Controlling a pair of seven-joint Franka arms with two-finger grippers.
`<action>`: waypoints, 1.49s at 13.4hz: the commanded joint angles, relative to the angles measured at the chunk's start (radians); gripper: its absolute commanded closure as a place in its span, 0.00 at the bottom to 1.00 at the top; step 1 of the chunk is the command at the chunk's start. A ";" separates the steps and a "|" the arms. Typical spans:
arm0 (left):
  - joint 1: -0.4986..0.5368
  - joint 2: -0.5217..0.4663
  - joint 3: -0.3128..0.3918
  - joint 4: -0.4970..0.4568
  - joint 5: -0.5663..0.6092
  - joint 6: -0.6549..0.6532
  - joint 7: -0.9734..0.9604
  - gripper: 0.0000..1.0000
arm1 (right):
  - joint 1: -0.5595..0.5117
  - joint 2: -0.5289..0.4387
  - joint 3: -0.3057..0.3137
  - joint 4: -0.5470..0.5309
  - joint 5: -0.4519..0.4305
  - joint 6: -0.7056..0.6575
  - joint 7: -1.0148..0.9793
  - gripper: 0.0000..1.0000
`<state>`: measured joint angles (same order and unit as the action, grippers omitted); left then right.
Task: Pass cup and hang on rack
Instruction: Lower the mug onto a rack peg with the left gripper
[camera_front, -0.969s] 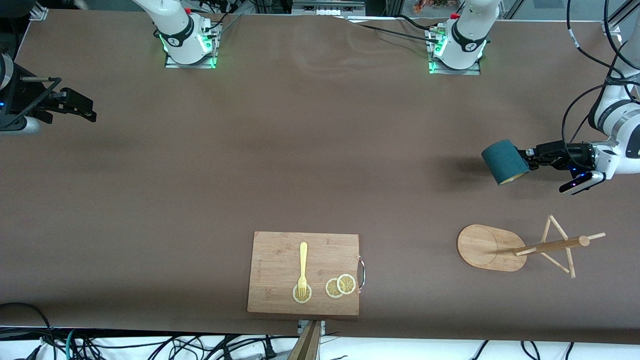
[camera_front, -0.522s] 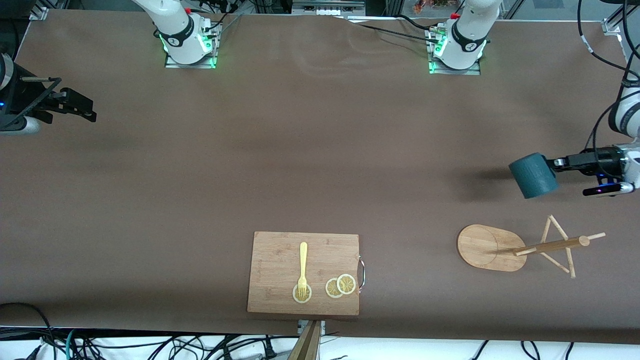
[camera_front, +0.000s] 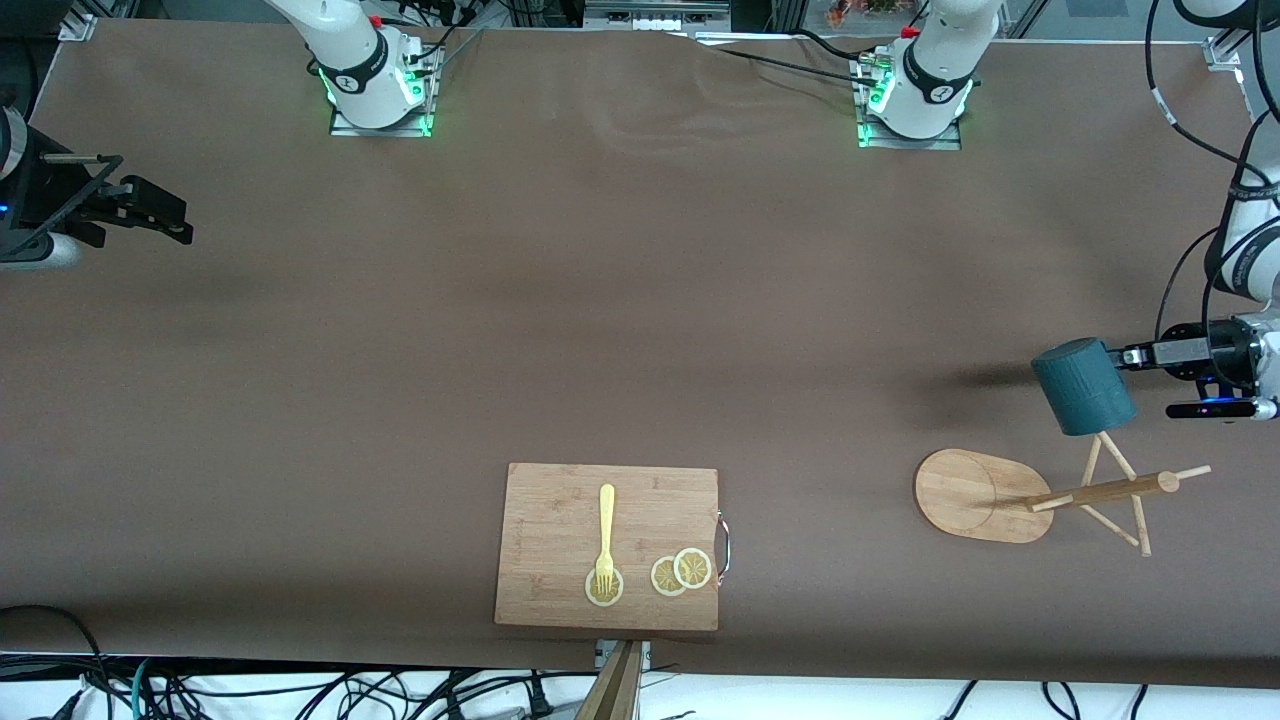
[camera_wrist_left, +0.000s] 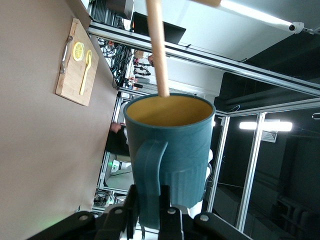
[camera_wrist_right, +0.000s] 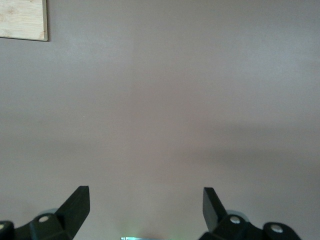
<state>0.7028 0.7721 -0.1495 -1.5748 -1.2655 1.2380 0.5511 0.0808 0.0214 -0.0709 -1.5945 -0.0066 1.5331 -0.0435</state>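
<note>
My left gripper (camera_front: 1125, 357) is shut on the handle of the dark teal cup (camera_front: 1083, 388), which it holds in the air beside the tip of an upper peg of the rack (camera_front: 1100, 490). The cup's closed bottom faces the table's back edge and its mouth faces the pegs. In the left wrist view the fingers (camera_wrist_left: 131, 196) clamp the handle of the cup (camera_wrist_left: 172, 145), and a thin wooden peg (camera_wrist_left: 157, 50) ends at the rim of its mustard-yellow inside. The rack's oval base (camera_front: 975, 493) rests on the table. My right gripper (camera_front: 165, 220) waits open at the right arm's end of the table, with nothing between its fingers (camera_wrist_right: 75, 205).
A rectangular wooden cutting board (camera_front: 555, 520) lies near the table's front edge with a yellow fork (camera_front: 606, 530) and lemon slices (camera_front: 681, 572) on it. It also shows in the left wrist view as the cutting board (camera_wrist_left: 70, 80). Brown table cover spreads around.
My left gripper has carried the cup from over bare table to just behind the tip of a rack peg and kept its mouth facing sideways. The right arm has not moved.
</note>
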 joint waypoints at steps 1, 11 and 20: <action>-0.005 0.065 -0.002 0.082 -0.038 -0.009 -0.037 1.00 | -0.016 -0.008 0.014 -0.004 -0.004 0.007 -0.012 0.00; 0.009 0.156 -0.002 0.174 -0.077 0.074 -0.056 1.00 | -0.016 -0.008 0.014 -0.002 -0.001 0.007 -0.012 0.00; 0.012 0.194 -0.001 0.188 -0.111 0.080 -0.048 0.85 | -0.015 -0.008 0.014 -0.002 0.000 0.007 -0.012 0.00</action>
<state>0.7117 0.9408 -0.1454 -1.4285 -1.3469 1.3211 0.5152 0.0808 0.0214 -0.0705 -1.5945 -0.0065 1.5338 -0.0435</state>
